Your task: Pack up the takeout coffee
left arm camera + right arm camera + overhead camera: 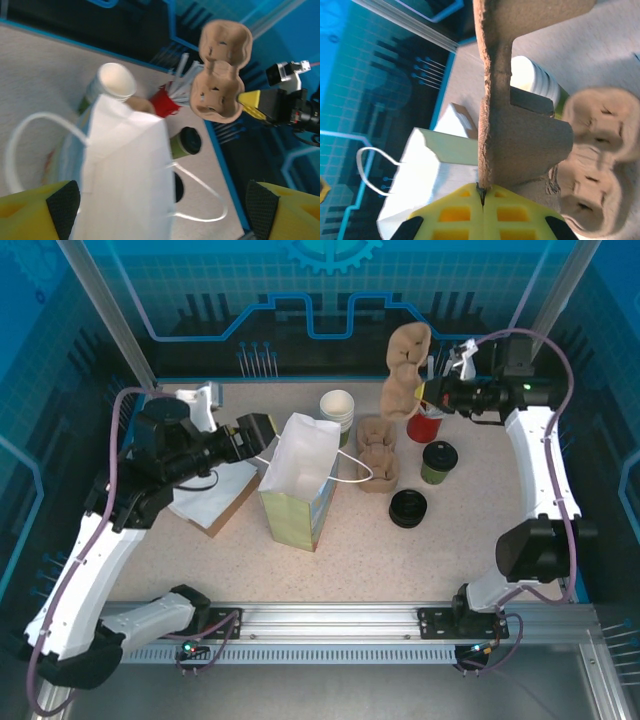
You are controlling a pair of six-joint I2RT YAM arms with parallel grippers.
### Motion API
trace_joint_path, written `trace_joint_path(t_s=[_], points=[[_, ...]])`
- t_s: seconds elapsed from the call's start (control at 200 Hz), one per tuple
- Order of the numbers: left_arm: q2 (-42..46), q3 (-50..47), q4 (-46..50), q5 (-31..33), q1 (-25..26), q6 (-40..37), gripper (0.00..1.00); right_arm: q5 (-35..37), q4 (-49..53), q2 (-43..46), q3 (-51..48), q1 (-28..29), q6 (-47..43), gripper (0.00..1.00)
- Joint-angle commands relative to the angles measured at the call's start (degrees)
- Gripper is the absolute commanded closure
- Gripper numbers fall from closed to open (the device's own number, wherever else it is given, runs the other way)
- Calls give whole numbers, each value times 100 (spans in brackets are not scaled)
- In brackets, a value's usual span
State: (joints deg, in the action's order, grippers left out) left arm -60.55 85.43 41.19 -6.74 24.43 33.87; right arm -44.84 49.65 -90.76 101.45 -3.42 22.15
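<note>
**A:** Where are your hands?

**B:** My left hand is spread apart at the paper bag. My right hand is clamped on a cardboard carrier held aloft.

**A:** And the coffee?

**B:** The takeout coffee stands upright on the surface, right of the bag. It's below my right hand, which is the closer one.

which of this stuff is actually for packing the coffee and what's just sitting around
For the job:
- takeout coffee
- paper bag, standing open
- cup carrier, held up by the right gripper
- left gripper, open at the bag

Just lying about:
- stack of lidless cups
- black lids
- second carrier on the table
- red container
- flat paper
</note>
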Motion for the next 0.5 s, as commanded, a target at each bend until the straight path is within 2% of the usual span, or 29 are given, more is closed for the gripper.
trace_joint_path(t_s=[0.0, 0.09, 0.32, 0.495], points=[[-417, 374, -676, -1031, -34, -132, 11, -756, -444, 307, 327, -22, 459, 100], [-778, 604, -1028, -1443, -2, -48, 13, -1136, -839, 472, 413, 55, 754, 100], [-1705, 1367, -1541, -2035, 180, 14, 13, -1726, -1287, 715, 608, 443, 1402, 100], [-2172, 1781, -1742, -2160, 308, 78, 14, -1869, -1638, 805, 622, 742, 1833, 100]])
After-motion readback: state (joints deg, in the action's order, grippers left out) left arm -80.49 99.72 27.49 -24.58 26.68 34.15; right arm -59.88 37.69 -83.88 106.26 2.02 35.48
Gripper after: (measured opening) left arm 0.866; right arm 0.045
